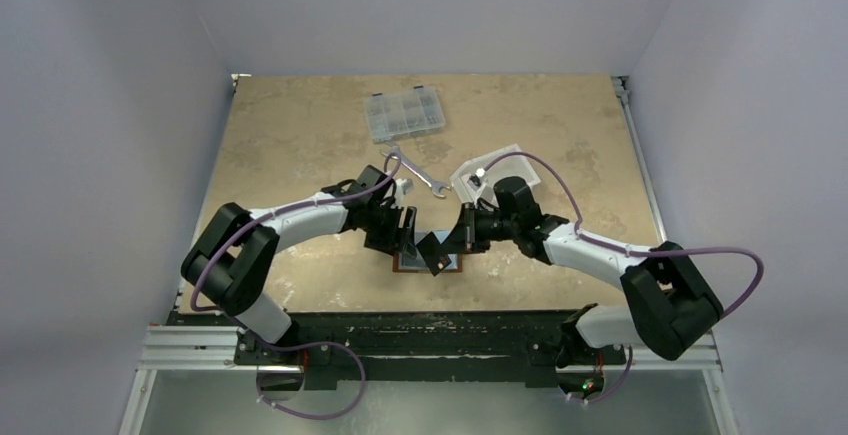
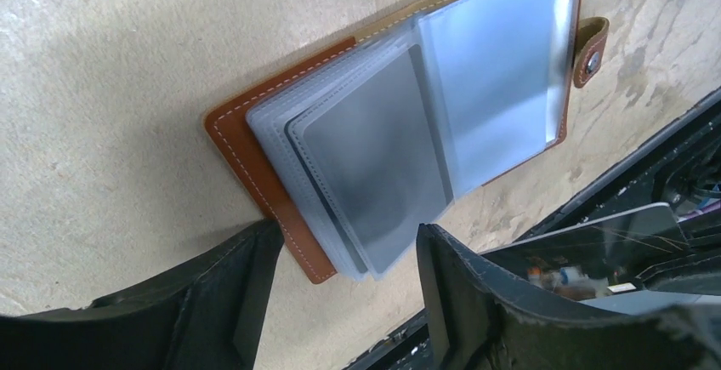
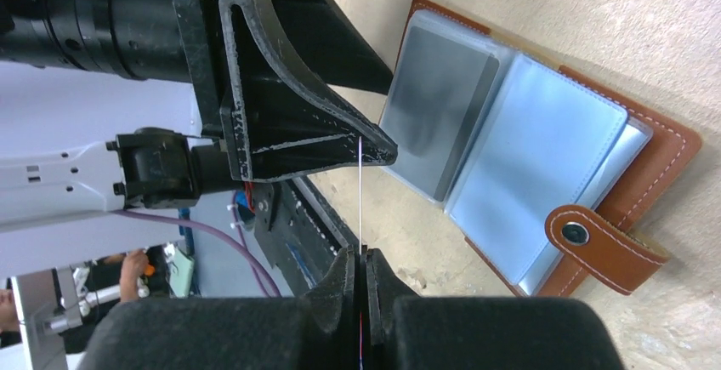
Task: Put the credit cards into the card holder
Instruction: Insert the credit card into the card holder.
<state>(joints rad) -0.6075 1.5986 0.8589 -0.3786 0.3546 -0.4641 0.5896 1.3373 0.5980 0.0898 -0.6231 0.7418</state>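
Near the middle of the counter's (image 1: 300, 135) near edge the card holder (image 2: 242, 140) lies open, the left claw (image 2: 344, 242) spread wide astride one end, the right claw (image 3: 360, 258) clamped on a thin credit card (image 3: 360, 200) beside it.

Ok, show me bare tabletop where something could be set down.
Free: the tabletop left of the compartment box, and the far right corner beyond the white bin. Crowded: the near middle, where wrench, left arm, right arm and card holder bunch together.
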